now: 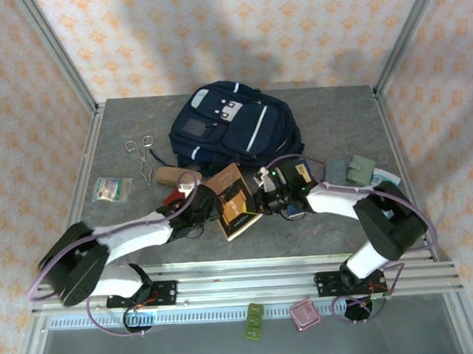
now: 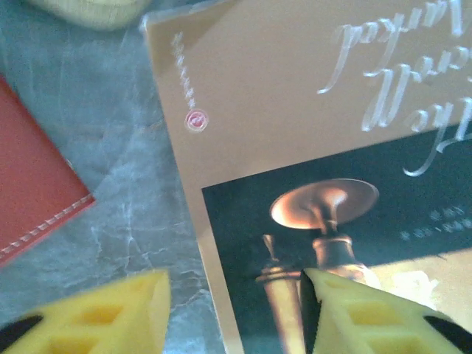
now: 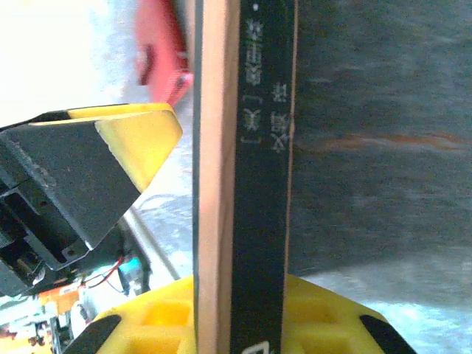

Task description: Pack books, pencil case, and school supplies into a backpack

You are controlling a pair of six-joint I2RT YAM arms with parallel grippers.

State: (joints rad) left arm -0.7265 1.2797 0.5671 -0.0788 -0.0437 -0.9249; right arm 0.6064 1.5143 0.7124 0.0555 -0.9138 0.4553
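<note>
1. Right tool (image 3: 240, 287): yellow ribbed pads pinch the tan book (image 1: 236, 202) across its thickness, and the book stands edge-on in the right wrist view. The spine is dark with pale print, next to a tan cover edge.
2. Left tool (image 2: 234, 284): fingers spread over the book's left edge, gripping nothing. The cover is glossy, with silver script and a dark picture.
3. The book sits mid-worktop (image 1: 342, 219), tilted, between the two tools.
4. Red square (image 2: 29, 184): flat, stitched edge, leather-like, on the grey marbled surface just left of the book.
5. Pencil case (image 1: 175, 176): tan, with rounded ends, beyond the red square.
6. Blue book (image 1: 304, 172): probably the dark flat item by the right arm, partly hidden.
7. Backpack (image 1: 234, 123): soft navy fabric, mid far edge, front panel up. I can't see an open mouth.
8. Progress: nothing is packed. First book is in hand; everything else is left.
</note>
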